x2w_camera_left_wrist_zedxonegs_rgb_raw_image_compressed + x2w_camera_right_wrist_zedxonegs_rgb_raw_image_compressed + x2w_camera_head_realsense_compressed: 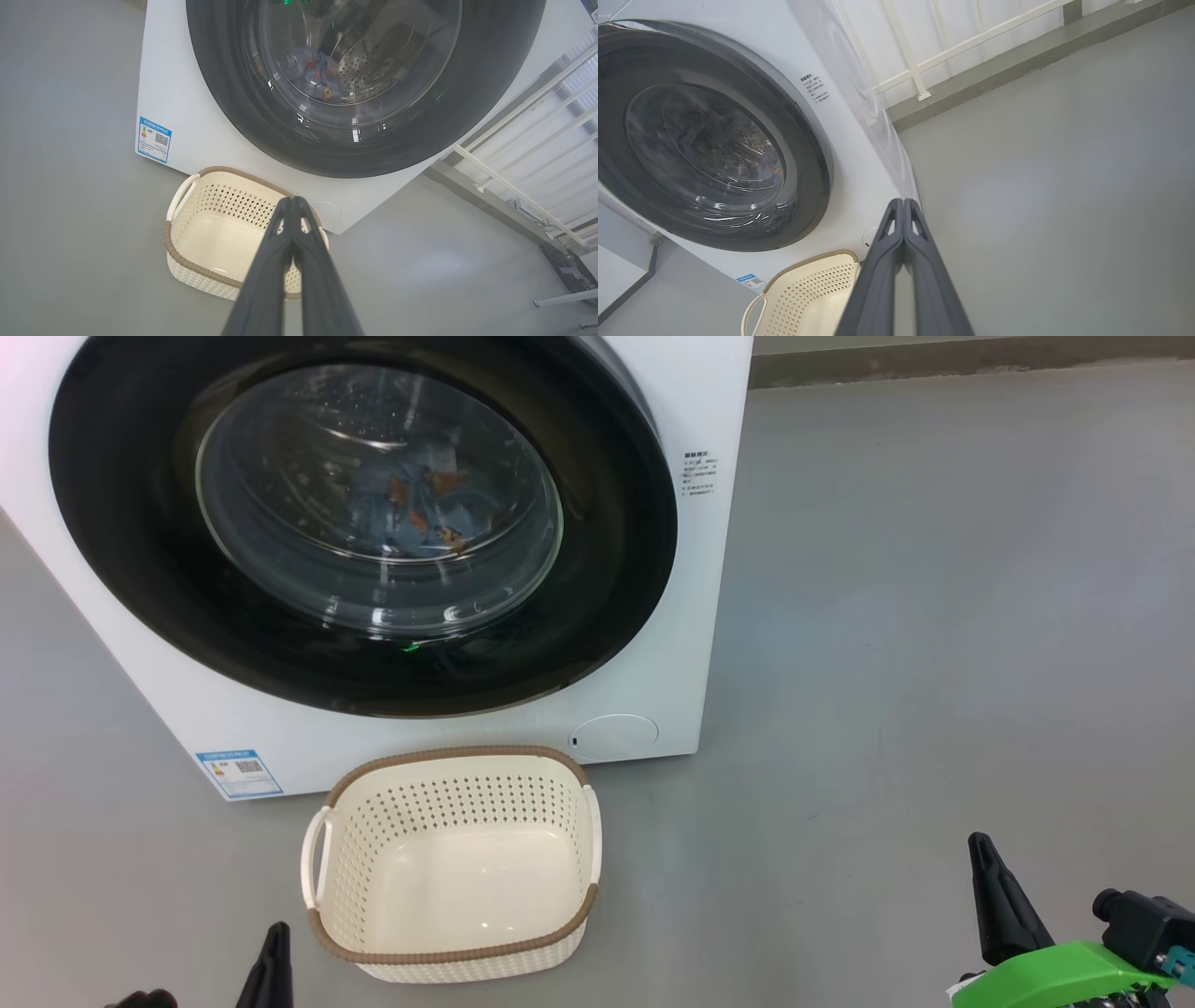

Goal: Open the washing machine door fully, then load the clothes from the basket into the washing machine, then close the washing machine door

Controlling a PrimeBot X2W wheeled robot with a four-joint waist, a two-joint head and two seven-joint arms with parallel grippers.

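Head view first: the big white front-loading washing machine (653,644) stands on the grey floor (915,663), and its large round door with the wide glossy black rim (121,532) sits flat against the front, so it looks closed. Behind the bulging clear glass window (280,560) lies the light blue printed bundle of clothes (425,504), low inside the machine. The small cream perforated plastic basket with the brown woven-look rim (448,753) sits on the floor just in front, under the door, and it's empty. My call: loading done, door shut, nothing obvious left, though whether the latch caught I cannot tell. The left gripper (275,952) pokes in at the lower left and the right gripper (985,868) at the lower right, both well apart from the door. In the left wrist view the fingers (268,270) are pressed tip to tip, grasping nothing, aimed across the basket, with the clothes beyond them in the perforated steel drum (369,70), sealed off by the glass. In the right wrist view that pair is clenched too and empty, with the basket's corner just left of them and the door up to the left, well apart.
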